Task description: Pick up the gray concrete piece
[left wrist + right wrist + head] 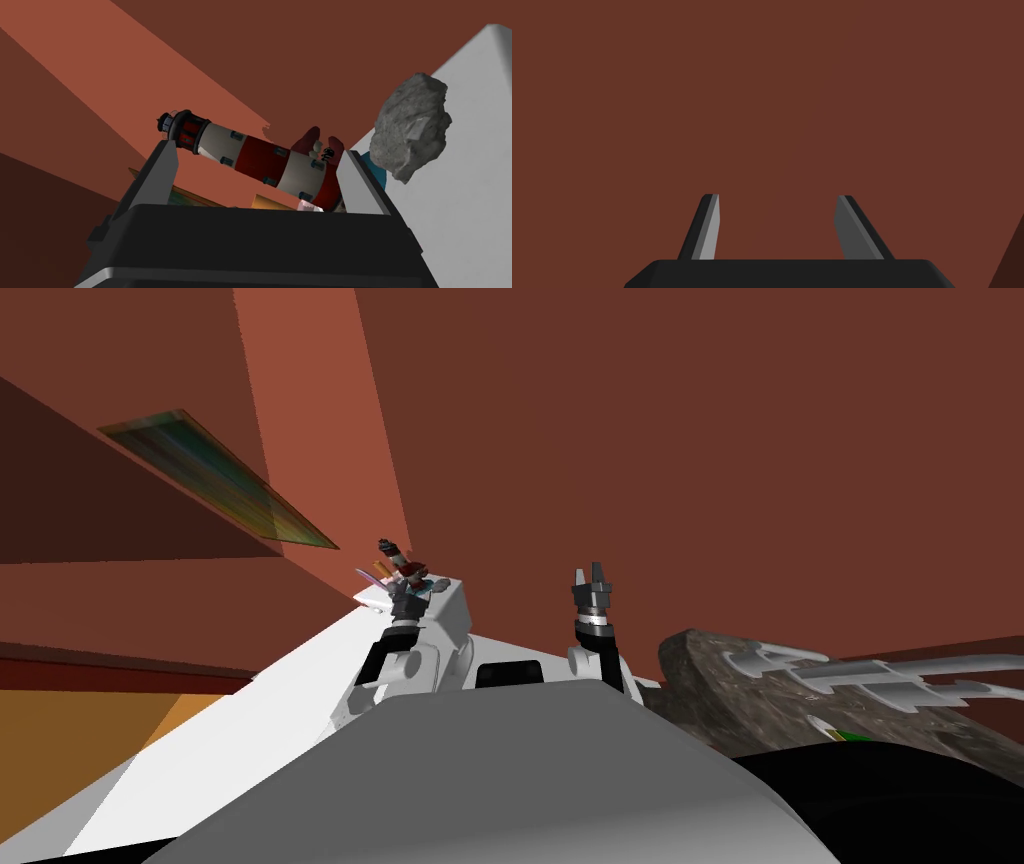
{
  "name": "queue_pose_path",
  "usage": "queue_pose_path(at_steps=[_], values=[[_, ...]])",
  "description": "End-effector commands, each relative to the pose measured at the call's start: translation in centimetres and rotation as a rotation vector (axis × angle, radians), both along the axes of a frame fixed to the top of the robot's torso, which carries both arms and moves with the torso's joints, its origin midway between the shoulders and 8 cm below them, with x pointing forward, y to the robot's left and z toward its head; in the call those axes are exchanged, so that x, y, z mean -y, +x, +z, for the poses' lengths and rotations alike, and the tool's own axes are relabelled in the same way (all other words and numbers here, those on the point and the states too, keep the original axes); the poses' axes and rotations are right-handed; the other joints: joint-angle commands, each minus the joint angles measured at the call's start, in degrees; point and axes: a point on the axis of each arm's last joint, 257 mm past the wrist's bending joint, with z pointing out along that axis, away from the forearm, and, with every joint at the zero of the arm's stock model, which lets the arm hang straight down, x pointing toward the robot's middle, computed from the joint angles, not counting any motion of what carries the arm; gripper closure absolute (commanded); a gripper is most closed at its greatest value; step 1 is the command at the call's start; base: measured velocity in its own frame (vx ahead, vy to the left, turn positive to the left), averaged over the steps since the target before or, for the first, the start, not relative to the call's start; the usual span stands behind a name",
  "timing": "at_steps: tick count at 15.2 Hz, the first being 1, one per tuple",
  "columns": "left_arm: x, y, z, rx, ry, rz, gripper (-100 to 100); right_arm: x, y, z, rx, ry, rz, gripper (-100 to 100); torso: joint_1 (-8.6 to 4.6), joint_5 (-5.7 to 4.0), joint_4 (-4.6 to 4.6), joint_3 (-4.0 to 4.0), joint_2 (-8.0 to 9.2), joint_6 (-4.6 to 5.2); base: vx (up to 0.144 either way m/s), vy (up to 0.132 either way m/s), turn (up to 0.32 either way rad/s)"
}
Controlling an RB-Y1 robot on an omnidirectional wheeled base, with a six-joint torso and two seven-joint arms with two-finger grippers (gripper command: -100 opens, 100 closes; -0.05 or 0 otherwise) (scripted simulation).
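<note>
The gray concrete piece (412,125), just beside the lighthouse model (255,160), looks rough and matt, a mottled grey lump with broken facets and a gritty grain. The lighthouse model is smooth, its red and white bands like flat paint. The white furniture top (475,210) under the lighthouse model is plain, smooth and matt. In front of the lighthouse model, the left gripper (258,150) has smooth light grey fingers (162,175) on a dark matt box with a faint sheen along its edge. Well apart from the lighthouse model, a slab (720,688) has a rough, mottled, stone-like finish.
</note>
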Motion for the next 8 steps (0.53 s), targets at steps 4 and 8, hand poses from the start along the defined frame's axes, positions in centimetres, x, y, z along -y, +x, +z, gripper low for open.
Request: queue_pose_path(at_steps=[4,8], values=[[-1.4,0.8,-3.7,-0.051,-0.182,0.032,-100,0.0,0.0,0.0,0.0,0.0,0.0,0,0.07,0.02,0.01,0.02,0.03,0.0,0.056,-0.033,-0.051],[-1.6,1.0,-6.6,-0.075,-0.344,0.063,-100,0.0,0.0,0.0,0.0,0.0,0.0,0,0.09,0.03,-0.01,-0.02,-0.04,0.0,0.074,-0.025,-0.048]])
